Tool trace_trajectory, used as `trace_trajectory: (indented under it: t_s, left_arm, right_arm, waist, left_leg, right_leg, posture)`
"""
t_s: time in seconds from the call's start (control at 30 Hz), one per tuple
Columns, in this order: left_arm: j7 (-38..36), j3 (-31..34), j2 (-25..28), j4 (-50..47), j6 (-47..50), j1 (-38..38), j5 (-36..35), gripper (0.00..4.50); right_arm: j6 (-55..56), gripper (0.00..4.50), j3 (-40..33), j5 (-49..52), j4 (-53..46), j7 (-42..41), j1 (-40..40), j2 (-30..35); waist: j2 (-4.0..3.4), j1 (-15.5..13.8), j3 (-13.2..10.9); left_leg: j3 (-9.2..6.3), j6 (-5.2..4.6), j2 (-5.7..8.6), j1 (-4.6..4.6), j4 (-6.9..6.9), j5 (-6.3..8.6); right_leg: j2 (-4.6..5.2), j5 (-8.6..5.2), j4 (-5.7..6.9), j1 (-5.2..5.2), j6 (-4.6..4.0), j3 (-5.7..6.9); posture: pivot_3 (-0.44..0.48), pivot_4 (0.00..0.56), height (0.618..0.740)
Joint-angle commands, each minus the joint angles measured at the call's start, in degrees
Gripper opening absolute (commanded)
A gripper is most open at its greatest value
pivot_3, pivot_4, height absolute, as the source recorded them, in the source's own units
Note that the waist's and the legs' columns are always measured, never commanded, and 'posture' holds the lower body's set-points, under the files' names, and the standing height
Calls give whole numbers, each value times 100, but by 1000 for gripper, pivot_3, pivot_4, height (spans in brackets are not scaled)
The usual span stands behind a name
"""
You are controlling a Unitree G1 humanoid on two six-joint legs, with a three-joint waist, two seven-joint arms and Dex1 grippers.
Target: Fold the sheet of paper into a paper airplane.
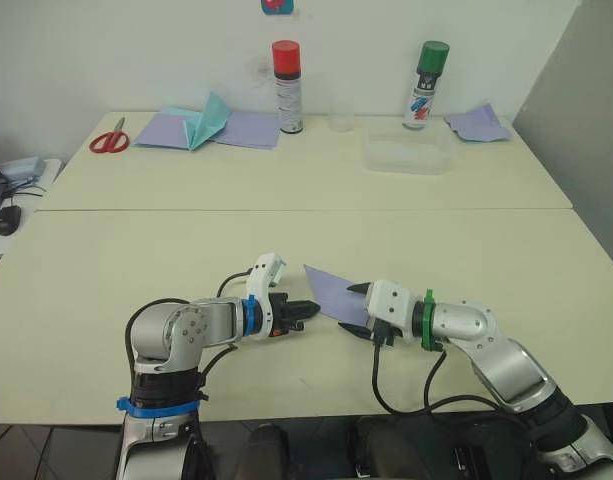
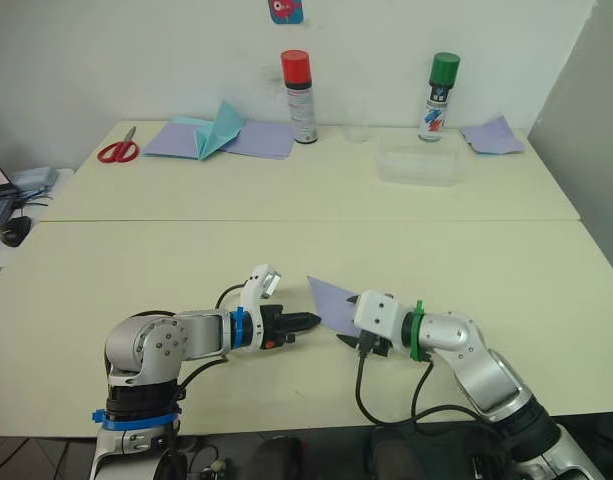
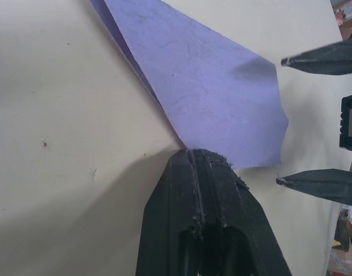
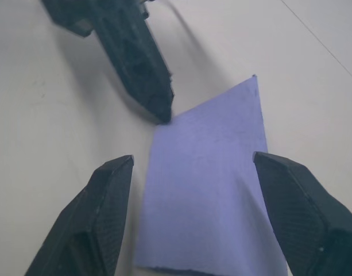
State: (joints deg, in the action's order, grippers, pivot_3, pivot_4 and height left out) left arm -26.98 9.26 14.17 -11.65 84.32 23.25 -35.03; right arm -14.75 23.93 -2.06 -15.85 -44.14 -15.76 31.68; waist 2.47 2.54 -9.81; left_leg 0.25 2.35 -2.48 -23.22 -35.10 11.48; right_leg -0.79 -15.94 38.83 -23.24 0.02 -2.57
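Two cream tables (image 1: 286, 250) stand one behind the other against a white wall. On the near one, close to its middle, lies the paper (image 1: 336, 292), a folded lavender piece tapering to a point that aims toward 10 o'clock.

At the paper's 9 o'clock edge sits the left gripper (image 1: 308, 310), its fingers pressed together into one black tip. In the left wrist view that tip (image 3: 204, 167) meets the paper's (image 3: 210, 92) edge, though whether it pinches anything I cannot tell.

At the paper's 4 o'clock end is the right gripper (image 1: 356, 308), spread wide. In its wrist view the two fingers (image 4: 107, 190) stand one on each side of the paper (image 4: 204, 190), neither plainly touching it, and that end of the sheet curls up a little.

On the far table, at 11 o'clock, red scissors (image 1: 109, 139) lie beside more lavender sheets (image 1: 248, 128) with a teal paper shape (image 1: 208, 120) on top. Toward 12 o'clock stand a red-capped can (image 1: 287, 87), a clear cup (image 1: 341, 113) and a green-capped can (image 1: 425, 85), with a clear tray (image 1: 406, 155) in front. At 1 o'clock lies another lavender scrap (image 1: 478, 124).
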Motion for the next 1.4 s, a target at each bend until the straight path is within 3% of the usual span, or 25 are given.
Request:
trace_trajectory:
  t_s: [0.03,0.27,0.33,0.53,0.6,0.93,1.03,1.2,1.27,1.4]
  left_arm:
    - [78,68,-96,-190,97,76,-163,0]
    - [192,73,-150,-242,148,35,-247,0]
    - [200,78,-153,-269,165,13,-260,0]
    - [240,74,-176,-364,226,-54,-320,0]
    - [256,76,-172,-369,228,-62,-342,0]
    - [219,182,-1,-629,-244,-155,-403,0]
    - [46,556,112,-899,-203,-165,-754,0]
    - [-536,1200,818,-1226,-396,-226,-1379,1307]
    - [-925,952,1344,-1389,-1031,-444,-1152,1976]
    - [-1722,-112,2201,-1265,-3222,-827,97,3195]
  right_arm:
    - [617,3298,97,-339,126,27,6,44]
    - [628,3141,6,-534,523,125,-36,-113]
    - [666,2707,15,-632,576,145,-64,-91]
    - [804,551,62,-932,671,156,-117,-85]
    - [802,13,42,-948,676,143,-108,-121]
    - [1183,13,33,-873,733,49,-194,-252]
    - [1332,13,79,-862,858,-50,-238,-287]
    - [1437,0,47,-693,875,-310,-310,-301]
    - [1447,0,11,-568,728,-457,-239,-234]
    - [1251,0,-53,-260,343,-771,-46,-94]
  waist:
    - [0,-1,0]
    - [1,-5,0]
    - [1,-9,0]
    - [1,-28,0]
    - [1,-29,-1]
    - [1,-28,-1]
    - [3,-29,-1]
    - [3,-23,-4]
    - [3,-18,-6]
    - [1,-72,-8]
  left_leg:
    - [0,0,0,0,0,0]
    - [-3,2,-1,3,-1,-1]
    - [-5,5,-2,5,-1,-3]
    - [-2,23,0,5,-1,-13]
    - [-3,23,0,5,-1,-13]
    - [-4,23,-2,4,-1,-14]
    - [-3,23,-4,4,-1,-14]
    - [-3,23,-7,5,-1,-14]
    - [-3,23,-6,5,0,-14]
    - [-3,24,-9,7,2,-13]
  right_leg:
    - [0,0,1,0,0,-1]
    - [1,0,3,2,0,-3]
    - [1,0,4,4,0,-3]
    - [2,2,5,6,3,-2]
    - [2,2,5,6,3,-2]
    - [0,2,6,5,2,-4]
    - [1,2,6,6,2,-4]
    - [1,1,7,5,2,-3]
    - [0,1,6,4,1,-3]
    - [7,-1,6,5,-3,-8]
  posture:
    - [0,150,740]
    - [0,150,740]
    - [0,150,740]
    - [0,150,740]
    - [0,150,740]
    - [0,150,740]
    - [0,150,740]
    - [0,150,740]
    - [0,150,740]
    - [0,150,740]
